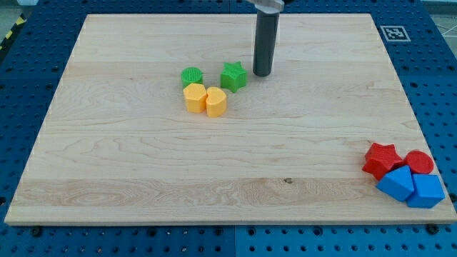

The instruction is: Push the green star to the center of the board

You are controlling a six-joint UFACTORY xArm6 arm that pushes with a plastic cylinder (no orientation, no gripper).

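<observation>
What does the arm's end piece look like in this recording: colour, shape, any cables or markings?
Only the tool's lower part shows: a straight, smooth, dark grey cylindrical rod hanging from a lighter metallic collar at the view's top edge. My tip is a plain flat end, no taper. No cables, labels or markings are visible. The rest of the arm is out of frame.

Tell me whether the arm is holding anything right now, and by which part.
Nothing is held. The arm has only a dark rod; my tip rests on the wooden board just to the view's right of the green star block, with a narrow gap between.
</observation>
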